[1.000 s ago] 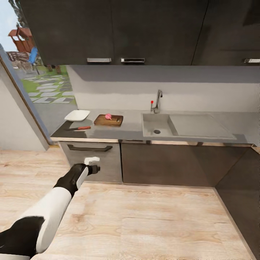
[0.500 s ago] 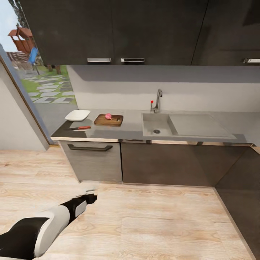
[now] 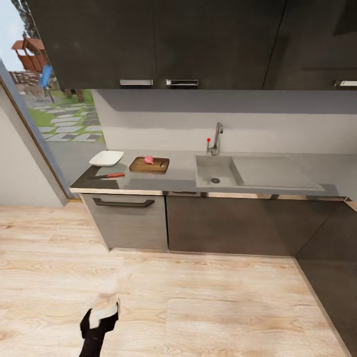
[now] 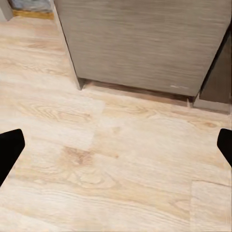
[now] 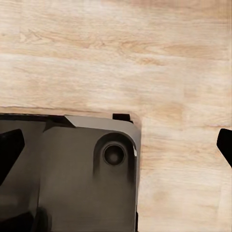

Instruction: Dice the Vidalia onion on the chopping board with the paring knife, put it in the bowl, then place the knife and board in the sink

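Left to right on the table [image 3: 183,179]: bowl [image 3: 106,158] far left; paring knife [image 3: 109,175] just near of it; chopping board [image 3: 149,164] with the onion [image 3: 148,159] already on it; sink [image 3: 216,171] right of that, basin bare; left tool [image 3: 101,318] hangs low over the floor, fingers [image 4: 9,150] spread wide, holding nothing; right tool [image 5: 116,145] also wide, pointing down at floor. Risk: robot stands well back; reaching from here likely falls short or knocks the knife off the near edge.
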Controlling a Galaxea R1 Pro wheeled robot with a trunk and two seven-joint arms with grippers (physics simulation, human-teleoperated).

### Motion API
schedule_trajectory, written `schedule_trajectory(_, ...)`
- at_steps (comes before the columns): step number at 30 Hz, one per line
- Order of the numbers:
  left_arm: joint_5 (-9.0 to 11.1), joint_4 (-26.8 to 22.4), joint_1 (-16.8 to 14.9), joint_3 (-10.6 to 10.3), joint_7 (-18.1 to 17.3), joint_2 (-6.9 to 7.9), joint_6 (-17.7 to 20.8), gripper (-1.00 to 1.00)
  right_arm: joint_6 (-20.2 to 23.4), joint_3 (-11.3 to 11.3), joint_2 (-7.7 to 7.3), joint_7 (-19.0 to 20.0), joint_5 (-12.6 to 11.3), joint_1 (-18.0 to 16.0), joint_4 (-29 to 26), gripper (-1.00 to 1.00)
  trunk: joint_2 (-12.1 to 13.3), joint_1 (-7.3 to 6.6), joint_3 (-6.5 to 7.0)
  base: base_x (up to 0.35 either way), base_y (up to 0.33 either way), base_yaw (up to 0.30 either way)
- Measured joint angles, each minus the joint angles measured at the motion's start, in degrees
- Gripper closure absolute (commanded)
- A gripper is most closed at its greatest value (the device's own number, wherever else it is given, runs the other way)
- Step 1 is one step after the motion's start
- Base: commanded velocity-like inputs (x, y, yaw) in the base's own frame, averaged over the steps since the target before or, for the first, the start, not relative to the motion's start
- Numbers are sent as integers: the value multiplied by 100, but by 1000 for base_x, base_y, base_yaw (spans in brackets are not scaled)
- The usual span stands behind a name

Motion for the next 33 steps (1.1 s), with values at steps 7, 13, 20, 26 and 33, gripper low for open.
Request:
schedule_trajectory(7,-6,4,1044,-1,-7,-12,-1114,-100,56,-25,-19,-300,-4,-1,-813,-100,0,0,1,0,0,0)
schedule_trajectory(13,-32,-5,1237,1,-4,5,-1114,-100,412,-47,-3,-720,-27,0,-1985,-100,0,1,1,0,0,0)
schedule_trajectory(20,-36,-20,1248,-4,2,22,-1114,-100,-432,-16,24,-710,-38,0,-2089,-100,0,1,1,0,0,0)
schedule_trajectory(26,-35,-23,1248,0,3,30,-1114,-100,-968,-15,10,-684,-43,0,-1854,-100,0,1,1,0,0,0)
schedule_trajectory(33,-36,-30,1248,-5,10,31,-1084,-100,-2703,4,27,-539,-37,1,-1227,-100,0,1,1,0,0,0)
